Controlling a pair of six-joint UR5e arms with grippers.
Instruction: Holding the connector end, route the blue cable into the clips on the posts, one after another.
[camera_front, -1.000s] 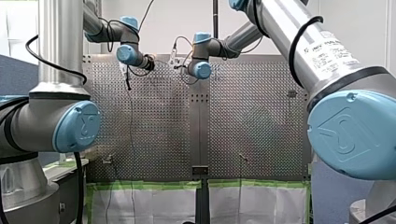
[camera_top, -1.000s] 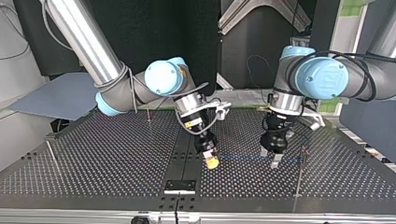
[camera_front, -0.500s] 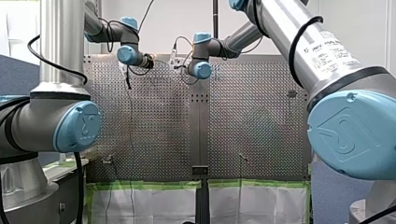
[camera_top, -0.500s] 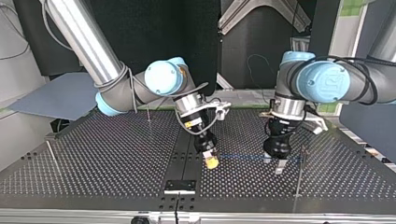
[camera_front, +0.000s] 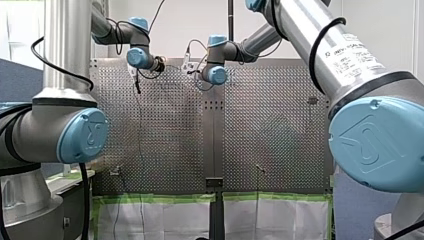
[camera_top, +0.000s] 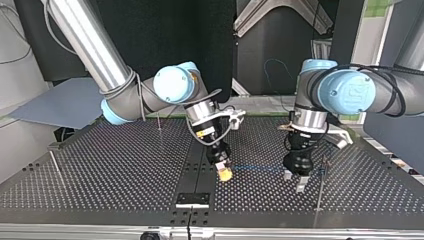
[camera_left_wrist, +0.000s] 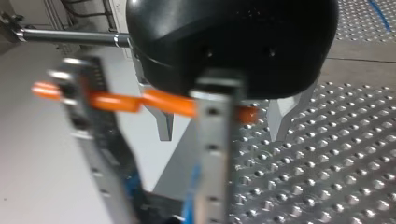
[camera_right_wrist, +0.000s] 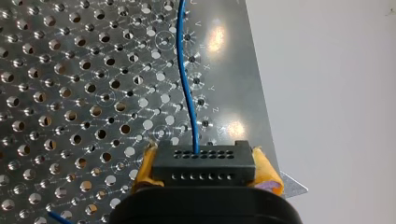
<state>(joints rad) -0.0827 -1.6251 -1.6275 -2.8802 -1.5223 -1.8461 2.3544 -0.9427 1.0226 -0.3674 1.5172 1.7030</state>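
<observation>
In the top view my right gripper (camera_top: 225, 173), with yellow pads, is shut on the black connector (camera_right_wrist: 203, 163) near the table's middle. The thin blue cable (camera_top: 260, 168) runs level from it toward the view's right, to a slim post (camera_top: 322, 172). My left gripper (camera_top: 294, 181) hangs over that stretch of cable, close to the post, its metal fingers (camera_top: 300, 185) apart with nothing between them. In the left wrist view my left gripper (camera_left_wrist: 220, 135) stands open behind a blurred metal post (camera_left_wrist: 212, 154) with an orange clip (camera_left_wrist: 163, 101). In the right wrist view the cable (camera_right_wrist: 187, 84) leads straight ahead of the connector.
Two more thin posts stand at the top view's left, one (camera_top: 159, 123) far back and one (camera_top: 54, 162) by the edge. A small black bracket (camera_top: 192, 199) sits at the near edge. Perforated plate (camera_top: 115, 175) lies open between them.
My left gripper has shifted toward the top view's right and nearer the camera, closer to the post. My right gripper and the connector have barely moved.
</observation>
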